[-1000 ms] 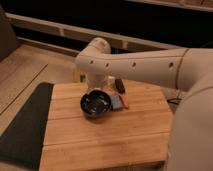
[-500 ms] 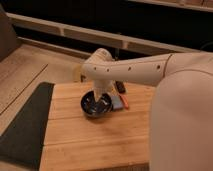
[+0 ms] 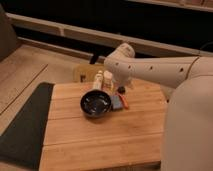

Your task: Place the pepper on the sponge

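gripper [image 3: 103, 81] hovering near counter's [image 3: 100, 145] far edge behind sponge and pepper, fingers apart, empty | pepper [image 3: 124, 103] lying along sponge's [image 3: 116, 101] right side, on-or-beside unclear | fitting pre-grasp or post-release; next move hinging on that

My cream gripper [image 3: 103, 81] sits beyond the sponge and pepper, right of the black bowl [image 3: 95, 104]. Right of bowl: blue-grey sponge [image 3: 116, 101], orange-red pepper [image 3: 124, 103]. Board [image 3: 100, 137]: tan planks. Left mat [image 3: 25, 125]: dark.

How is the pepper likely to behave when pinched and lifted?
The pepper, slim and lying flat beside the sponge, is probably light and may roll or slip. The gripper hovers open behind the sponge and pepper.
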